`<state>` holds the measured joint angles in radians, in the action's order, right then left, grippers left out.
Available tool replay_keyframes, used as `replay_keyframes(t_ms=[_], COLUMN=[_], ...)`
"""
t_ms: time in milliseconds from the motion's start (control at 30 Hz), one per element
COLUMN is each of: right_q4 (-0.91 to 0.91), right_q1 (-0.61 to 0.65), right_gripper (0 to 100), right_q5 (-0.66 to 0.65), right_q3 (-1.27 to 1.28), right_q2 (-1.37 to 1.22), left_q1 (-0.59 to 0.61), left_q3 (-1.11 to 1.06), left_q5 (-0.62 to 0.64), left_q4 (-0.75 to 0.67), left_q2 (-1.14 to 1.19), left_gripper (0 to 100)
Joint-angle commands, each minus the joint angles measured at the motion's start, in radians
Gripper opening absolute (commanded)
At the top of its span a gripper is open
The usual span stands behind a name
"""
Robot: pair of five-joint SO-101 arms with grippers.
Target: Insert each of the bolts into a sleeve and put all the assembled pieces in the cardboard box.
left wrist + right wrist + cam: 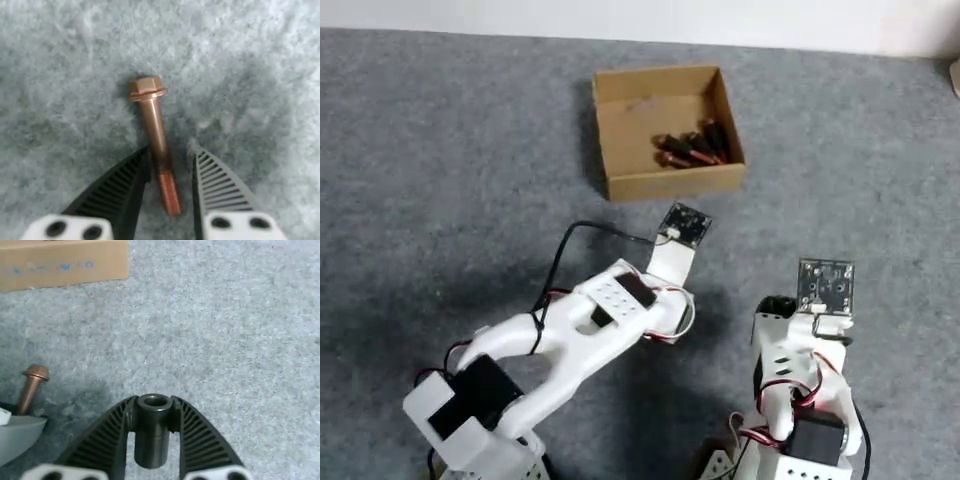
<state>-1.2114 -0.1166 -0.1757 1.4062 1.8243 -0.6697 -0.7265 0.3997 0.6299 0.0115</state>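
Observation:
A copper bolt [152,125] lies flat on the grey carpet, its hex head pointing away from my left gripper [171,153]. That gripper is open, its fingers straddling the bolt's threaded end with a gap on one side. My right gripper [153,407] is shut on a dark sleeve [152,437], whose bore faces the camera, well above the carpet. In the right wrist view the same bolt [31,387] lies off to one side. The cardboard box [670,184] sits at the back with several assembled pieces [695,148] inside.
Grey carpet [440,150] covers the whole table. The left arm [610,310] stretches toward the middle, just short of the box's front wall. The right arm [800,370] stands near the front right. The box's side [60,262] is visible in the right wrist view.

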Motion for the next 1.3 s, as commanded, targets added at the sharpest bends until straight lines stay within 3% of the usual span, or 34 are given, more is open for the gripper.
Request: replay_keyframes(t_ms=[0,133,233,700,900,1067,1267], right_q4=[0.033,0.033,0.033,0.105,0.128,0.170,0.182], right_q1=[-0.008,-0.008,0.001,0.054,0.105,0.240,0.338], right_gripper=[0.5,0.5,0.5,0.5,0.5,0.5,0.5], right_q5=[0.012,0.012,0.012,0.014,0.083,0.091,0.212], right_q3=[-0.005,-0.004,-0.002,0.077,0.062,0.004,-0.105], right_q2=[0.010,0.010,0.010,0.010,0.010,0.010,0.010], left_q1=[0.015,0.008,-0.007,-0.044,-0.045,-0.050,0.044], left_q3=[0.042,0.039,0.045,0.038,0.048,0.067,-0.008], left_q5=[0.006,0.006,-0.002,-0.005,-0.020,-0.193,-0.224], left_q4=[0.012,0.017,0.041,0.097,0.262,0.276,0.241], left_q2=[0.002,0.002,0.002,-0.053,-0.401,-0.796,-1.102], left_gripper=[14,13,0,0,0,0,0])
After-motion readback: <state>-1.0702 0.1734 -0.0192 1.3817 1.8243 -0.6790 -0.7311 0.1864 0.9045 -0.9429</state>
